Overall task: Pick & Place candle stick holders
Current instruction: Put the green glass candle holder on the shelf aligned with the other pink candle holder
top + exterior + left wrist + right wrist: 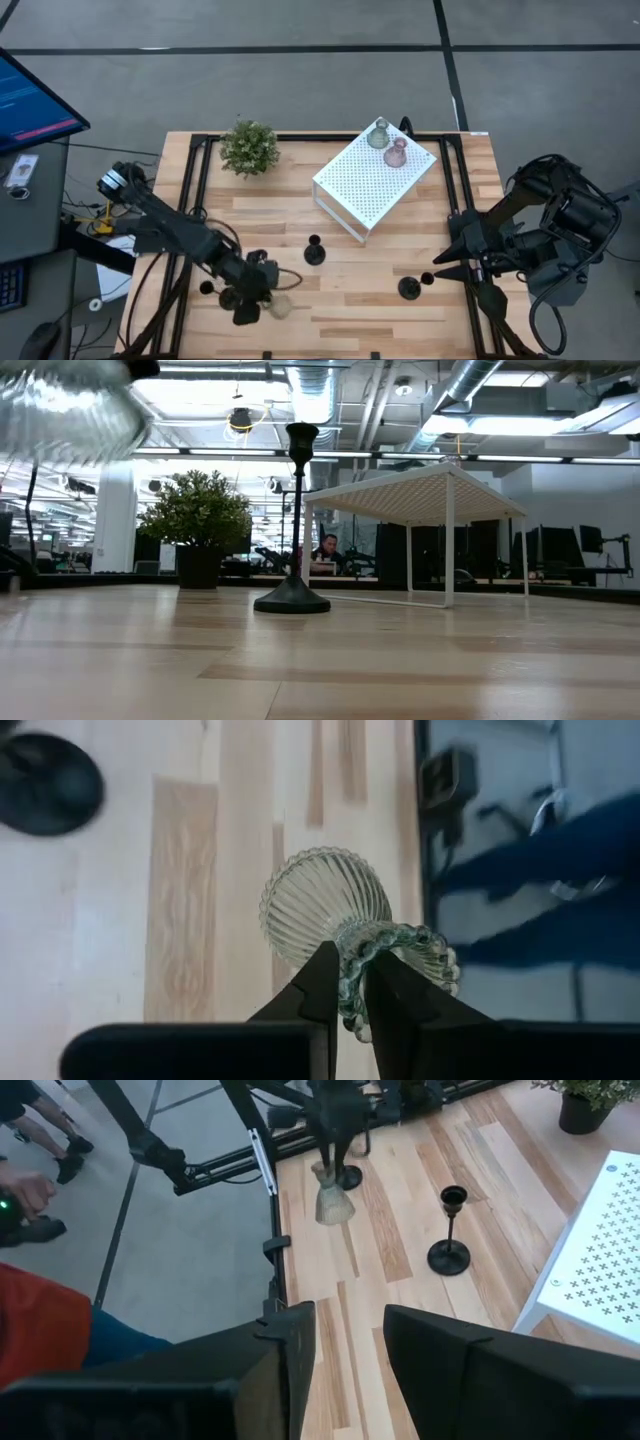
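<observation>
My left gripper (262, 300) is shut on a greenish ribbed glass candle stick holder (325, 905), raised near the table's front left; the low view shows the glass (70, 410) high and blurred. Three black holders stand on their round bases: one (314, 250) mid-table, one (408, 287) at the right, one (228, 297) beside my left gripper. A greenish glass holder (378, 133) and a pink one (397, 152) stand on the white perforated box (365, 185). My right gripper (445, 265) hovers open at the table's right side, nothing between its fingers (290, 1360). My left gripper pinches the holder's beaded rim (352, 982) between its two fingers, one finger inside the ring and the other outside. The fingers come slanting down from above. The holder (333, 1200) hangs below them, tilted and clear of the table.
A green potted plant (249, 147) stands at the far left. The white box takes up the far middle. Black frame rails (195, 190) run along both table sides. A person (40, 1330) shows beside the table in the right wrist view. Bare wood (350, 300) lies along the near edge.
</observation>
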`<state>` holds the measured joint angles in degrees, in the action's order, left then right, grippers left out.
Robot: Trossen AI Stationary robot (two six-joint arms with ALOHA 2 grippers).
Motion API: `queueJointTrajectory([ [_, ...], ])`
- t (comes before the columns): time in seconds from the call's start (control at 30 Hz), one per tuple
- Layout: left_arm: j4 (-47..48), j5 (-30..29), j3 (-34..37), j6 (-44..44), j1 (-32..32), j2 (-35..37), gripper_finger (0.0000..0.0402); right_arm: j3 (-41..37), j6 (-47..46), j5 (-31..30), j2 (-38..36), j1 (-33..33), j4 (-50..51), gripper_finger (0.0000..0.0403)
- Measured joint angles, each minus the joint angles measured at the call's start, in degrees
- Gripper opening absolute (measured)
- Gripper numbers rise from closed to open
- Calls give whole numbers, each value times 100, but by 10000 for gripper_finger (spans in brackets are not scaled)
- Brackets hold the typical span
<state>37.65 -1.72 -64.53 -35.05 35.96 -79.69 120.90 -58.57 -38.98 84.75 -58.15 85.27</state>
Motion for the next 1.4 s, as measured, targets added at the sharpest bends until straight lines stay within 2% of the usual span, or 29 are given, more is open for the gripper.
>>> queueJointTrajectory([
  [0.13,-235,-140,-2,-384,-129,567,29,2,1,-2,0,0,0,115],
  [0.27,-380,-577,-28,-655,-238,1173,29,0,20,-4,0,0,0,115],
  [0.4,-425,-1091,-381,-694,-414,1583,29,1,55,-5,0,0,1,115],
  [0.6,-425,-1699,-1223,187,-1023,1634,29,1,59,-4,0,4,80,115],
  [0.8,-428,-1908,-2013,998,-2279,1290,29,2,57,-7,0,90,274,115],
  [0.9,-433,-1797,-2310,1057,-2924,1022,29,2,55,-7,0,177,387,115],
  [1.03,-437,-1159,-2589,930,-3663,500,29,2,58,2,0,293,477,115],
  [1.23,-397,-369,-2759,927,-4111,-377,29,2,48,163,-1,299,476,115],
  [1.4,-295,-224,-2769,852,-4269,-825,29,2,153,187,0,256,476,115],
])
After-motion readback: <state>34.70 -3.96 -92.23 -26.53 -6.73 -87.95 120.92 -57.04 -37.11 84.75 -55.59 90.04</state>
